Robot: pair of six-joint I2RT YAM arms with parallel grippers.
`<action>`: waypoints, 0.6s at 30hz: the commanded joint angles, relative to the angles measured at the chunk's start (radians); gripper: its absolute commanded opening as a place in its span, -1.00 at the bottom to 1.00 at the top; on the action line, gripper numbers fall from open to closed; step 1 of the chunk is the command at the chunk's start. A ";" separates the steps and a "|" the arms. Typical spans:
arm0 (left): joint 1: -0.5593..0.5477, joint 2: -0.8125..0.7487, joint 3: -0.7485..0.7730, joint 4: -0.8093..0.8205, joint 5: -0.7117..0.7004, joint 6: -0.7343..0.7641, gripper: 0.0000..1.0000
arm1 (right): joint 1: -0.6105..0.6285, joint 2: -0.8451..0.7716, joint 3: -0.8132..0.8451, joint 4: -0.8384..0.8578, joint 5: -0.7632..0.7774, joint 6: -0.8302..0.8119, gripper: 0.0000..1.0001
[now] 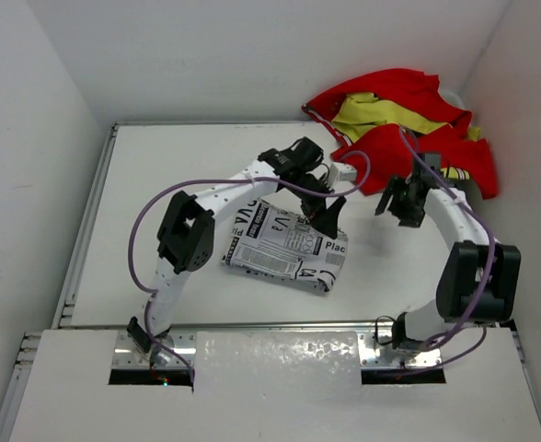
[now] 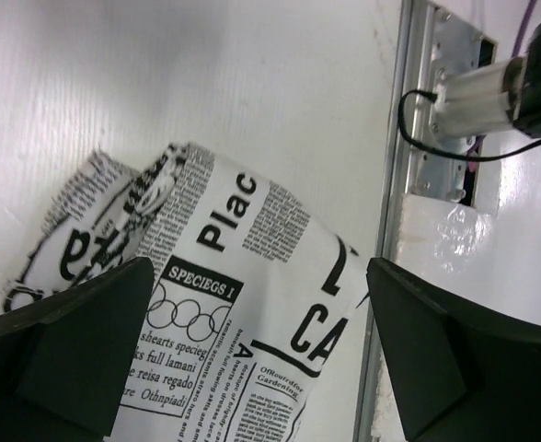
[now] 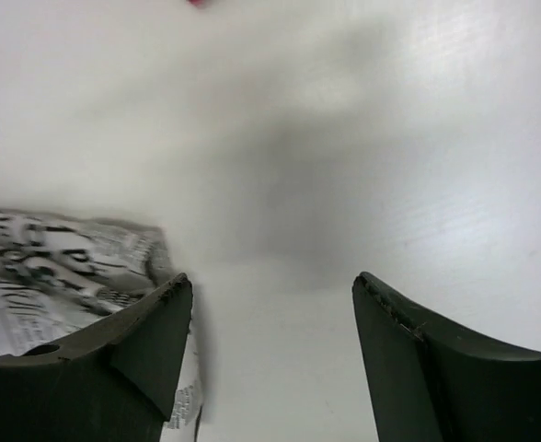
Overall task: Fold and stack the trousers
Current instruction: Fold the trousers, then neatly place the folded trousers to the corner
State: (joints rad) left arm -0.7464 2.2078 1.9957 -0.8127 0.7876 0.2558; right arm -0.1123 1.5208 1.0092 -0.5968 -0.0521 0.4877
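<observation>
The trousers [image 1: 284,244], white with black newspaper print, lie folded into a compact rectangle on the white table in the top view. My left gripper [image 1: 324,214] hovers open over their far right corner; in the left wrist view the printed cloth [image 2: 234,304] fills the gap between the spread black fingers [image 2: 77,341], untouched. My right gripper [image 1: 407,201] is open and empty above bare table to the right of the trousers; in the right wrist view their blurred edge [image 3: 59,267] lies behind the left finger [image 3: 132,359].
A heap of red and yellow garments [image 1: 404,129] lies at the far right corner of the table. White walls enclose the table on left, back and right. A metal rail [image 2: 404,184] runs along the table's near edge.
</observation>
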 commanded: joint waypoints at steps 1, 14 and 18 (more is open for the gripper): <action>-0.002 -0.071 0.156 -0.031 0.030 0.054 0.99 | 0.028 -0.094 0.094 -0.080 0.044 -0.093 0.35; 0.737 -0.483 -0.402 -0.011 -0.091 0.034 0.93 | 0.263 -0.156 -0.395 0.280 -0.378 0.190 0.37; 0.829 -0.548 -0.566 0.033 -0.126 0.045 0.93 | 0.273 -0.097 -0.439 0.449 -0.502 0.193 0.32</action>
State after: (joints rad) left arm 0.0978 1.7374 1.4876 -0.7807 0.6552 0.2733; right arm 0.1501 1.4040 0.5564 -0.3775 -0.3878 0.6369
